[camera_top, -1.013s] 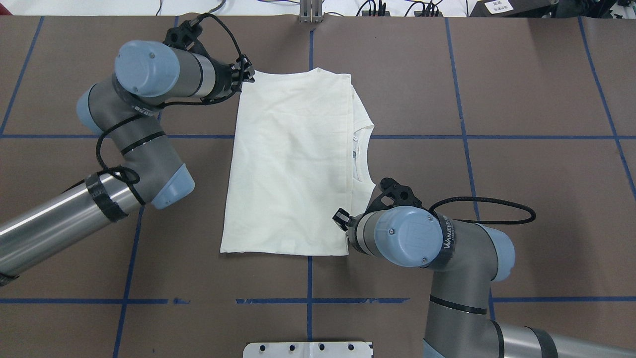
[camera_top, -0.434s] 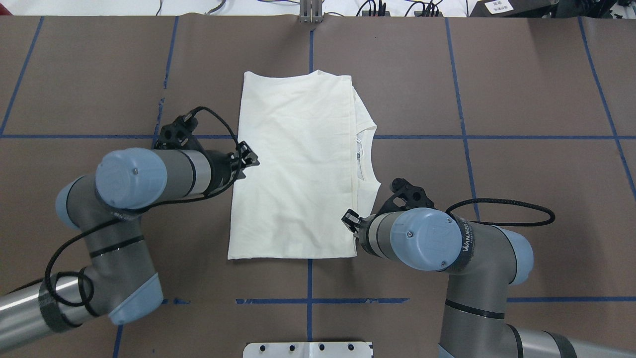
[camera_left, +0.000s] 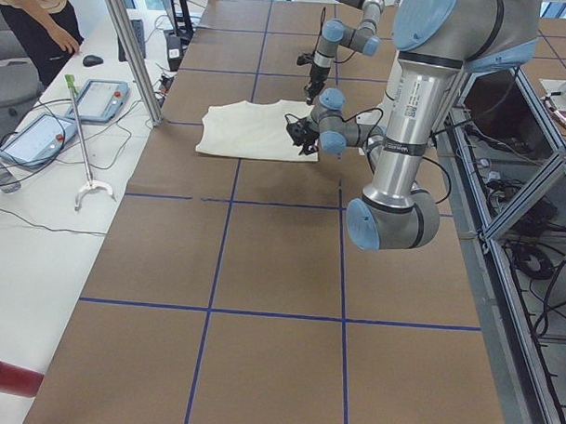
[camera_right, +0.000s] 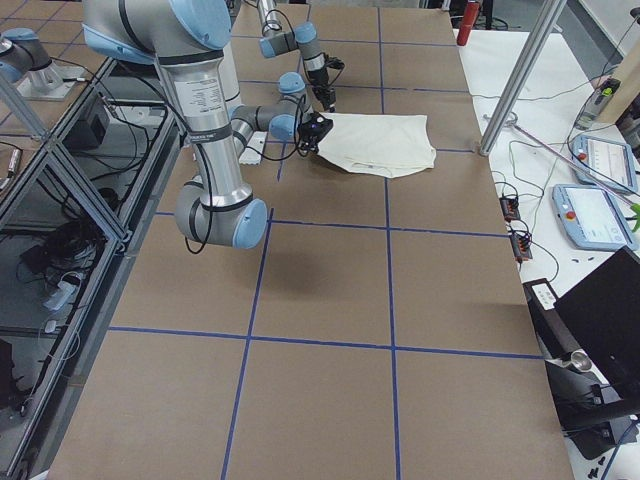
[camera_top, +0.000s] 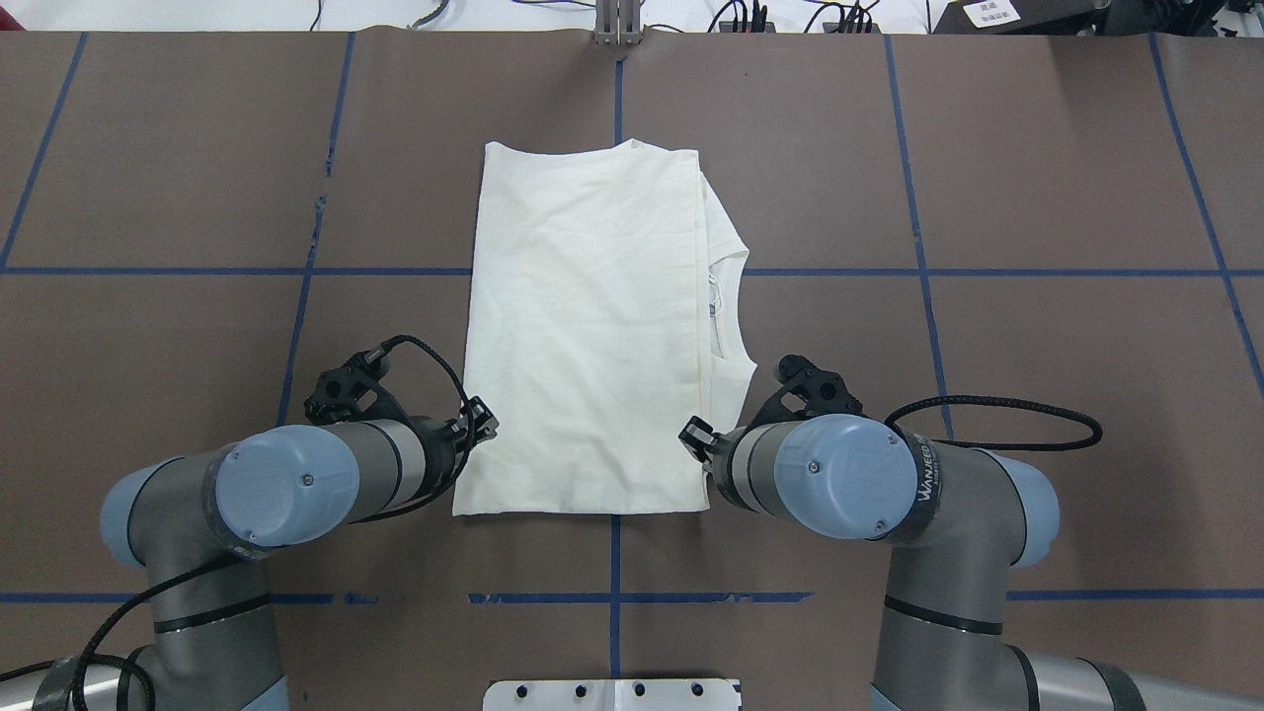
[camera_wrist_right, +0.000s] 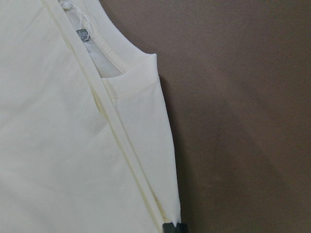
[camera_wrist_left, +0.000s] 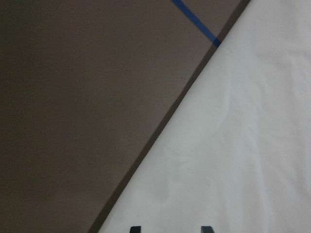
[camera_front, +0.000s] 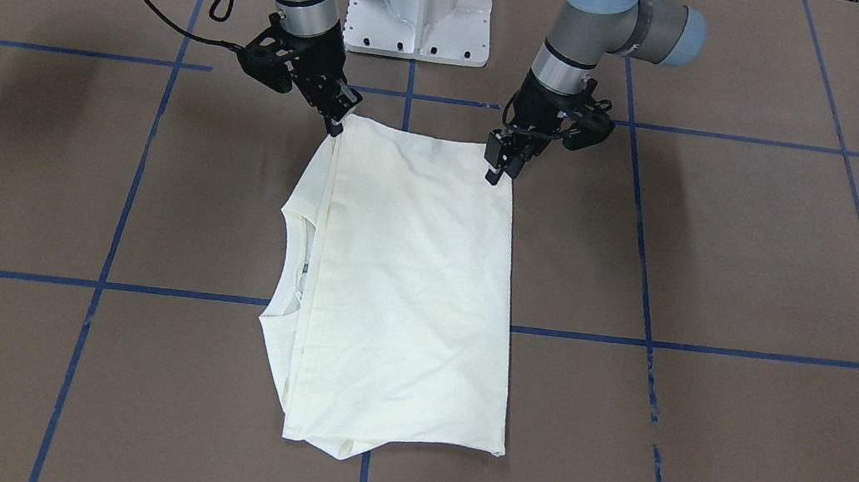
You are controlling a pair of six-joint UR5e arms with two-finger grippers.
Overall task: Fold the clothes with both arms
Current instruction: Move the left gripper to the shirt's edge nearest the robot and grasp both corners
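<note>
The cream shirt lies folded into a plain-side-up rectangle in the middle of the table, its collar on the right edge; no print shows. My left gripper is open, low over the shirt's near left corner. In the left wrist view its tips stand apart over the cloth. My right gripper is shut on the shirt's near right corner, its tips pinched together at the cloth's edge. In the front-facing view the left gripper and right gripper sit at the two corners nearest the base.
The brown table has a blue tape grid. The white pedestal base is at the near edge between the arms. In the exterior left view a side table holds tablets and a grabber tool, and an operator stands there.
My left arm swept from the shirt's far left corner back along its left edge to the near left corner. My right gripper shifted slightly right, dragging the near edge with it, then stayed still.
</note>
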